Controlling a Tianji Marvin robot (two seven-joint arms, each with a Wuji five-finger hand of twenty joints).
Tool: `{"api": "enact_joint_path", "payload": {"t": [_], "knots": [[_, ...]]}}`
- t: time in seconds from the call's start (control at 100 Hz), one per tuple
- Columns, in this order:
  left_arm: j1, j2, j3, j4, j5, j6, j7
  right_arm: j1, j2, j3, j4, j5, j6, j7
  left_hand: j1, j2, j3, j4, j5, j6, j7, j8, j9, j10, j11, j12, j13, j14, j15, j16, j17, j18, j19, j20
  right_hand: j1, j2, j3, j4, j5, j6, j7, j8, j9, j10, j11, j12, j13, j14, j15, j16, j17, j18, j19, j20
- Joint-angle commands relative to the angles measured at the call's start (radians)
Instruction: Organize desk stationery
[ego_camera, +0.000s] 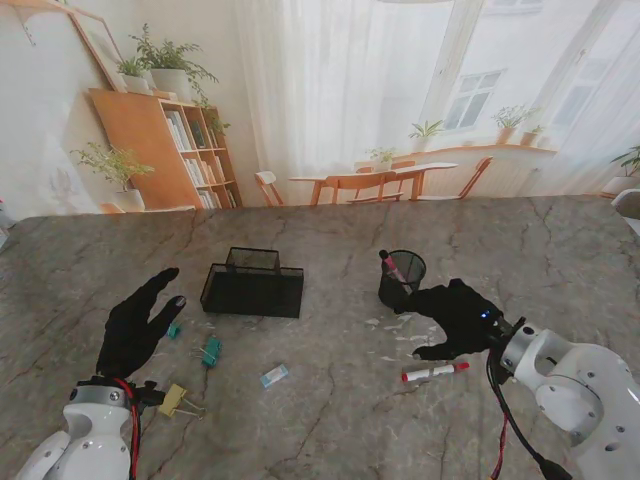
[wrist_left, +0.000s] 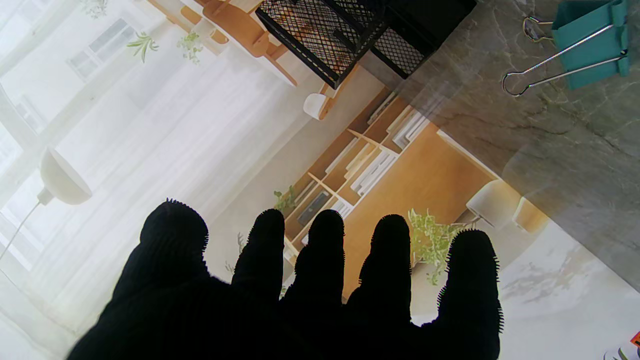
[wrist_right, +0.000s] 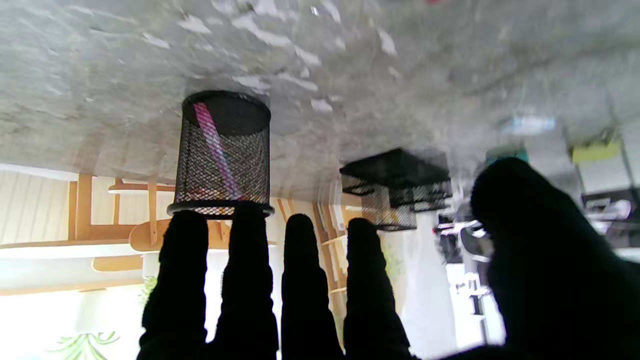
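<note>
The right hand hovers over the counter with fingers spread and holding nothing; its fingertips point toward the mesh pen cup, which stands just beside it at about 10 o'clock and already holds a pink pen. A red-capped marker lies loose on the counter at roughly 7 o'clock of that hand, near the wrist. The left hand is likewise spread and empty, with a small teal clip just beside its fingers at 3 o'clock, a larger teal binder clip a little beyond, a yellow clip near the wrist, and a pale eraser farther right. The black mesh tray sits at about 2 o'clock of the left hand.

The likely risk: the right hand is so near the cup that a sweep toward the marker could tip it. The round marker may also roll away under the fingers.
</note>
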Motion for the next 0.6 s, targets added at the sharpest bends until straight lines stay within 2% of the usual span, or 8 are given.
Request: {"api": "enact_joint_path", "payload": {"t": [0.0,0.1,0.23,0.31,0.59], "knots": [[0.002,-0.001,0.004,0.003,-0.003,-0.004,0.001,-0.033,0.014,0.006,0.015,-0.036,-0.027,-0.007,0.018,0.047,-0.017,-0.056,0.019,-0.010,0.009,0.004,0.005,-0.002,0.001,0.008,0.007,-0.003,0.011,0.009,-0.005,-0.001,0.011,0.025,-0.008,-0.014,-0.020,-0.035,-0.041,0.038,0.006,0.033,-0.042,-0.007,0.056,0.043,-0.027,-0.016,0.050,0.022,-0.014,-0.018,0.036,0.021],[0.002,-0.002,0.004,0.003,-0.004,-0.006,0.004,-0.056,0.024,0.009,0.016,-0.143,-0.053,-0.075,0.019,0.048,-0.017,-0.056,0.019,-0.009,0.009,0.004,0.006,0.000,0.001,0.008,0.008,-0.001,0.012,0.009,-0.005,0.000,0.011,0.025,0.009,-0.012,-0.021,-0.031,-0.033,0.118,0.005,0.048,-0.068,0.004,0.143,0.092,-0.034,-0.009,0.115,0.036,-0.018,-0.011,0.063,0.022],[0.002,-0.002,0.005,0.003,-0.006,-0.008,0.005,-0.083,0.036,-0.004,0.014,-0.235,-0.037,-0.129,0.020,0.047,-0.017,-0.056,0.019,-0.008,0.009,0.004,0.007,0.000,0.001,0.009,0.008,-0.003,0.011,0.009,-0.005,-0.001,0.011,0.025,0.055,-0.022,-0.024,-0.024,-0.011,0.185,0.004,0.067,-0.092,0.034,0.257,0.141,-0.039,0.007,0.182,0.046,-0.016,0.000,0.093,0.032],[0.002,-0.002,0.005,0.003,-0.006,-0.009,0.007,-0.093,0.041,-0.019,0.017,-0.262,-0.022,-0.141,0.020,0.048,-0.017,-0.056,0.020,-0.008,0.009,0.004,0.007,0.000,0.001,0.009,0.009,-0.003,0.012,0.010,-0.004,0.000,0.012,0.025,0.074,-0.023,-0.026,-0.021,-0.007,0.198,0.000,0.071,-0.099,0.042,0.291,0.149,-0.038,0.010,0.199,0.046,-0.008,0.003,0.103,0.037],[0.001,-0.002,0.006,0.004,-0.008,-0.010,0.003,-0.091,0.057,-0.073,0.066,-0.336,0.031,-0.183,0.019,0.047,-0.017,-0.056,0.019,-0.009,0.009,0.004,0.006,0.000,0.001,0.008,0.008,-0.003,0.012,0.010,-0.004,-0.001,0.012,0.026,0.149,-0.035,-0.002,-0.003,-0.007,0.220,0.009,0.101,-0.126,0.065,0.321,0.124,-0.043,0.024,0.252,0.048,0.022,0.001,0.162,0.070]]}}
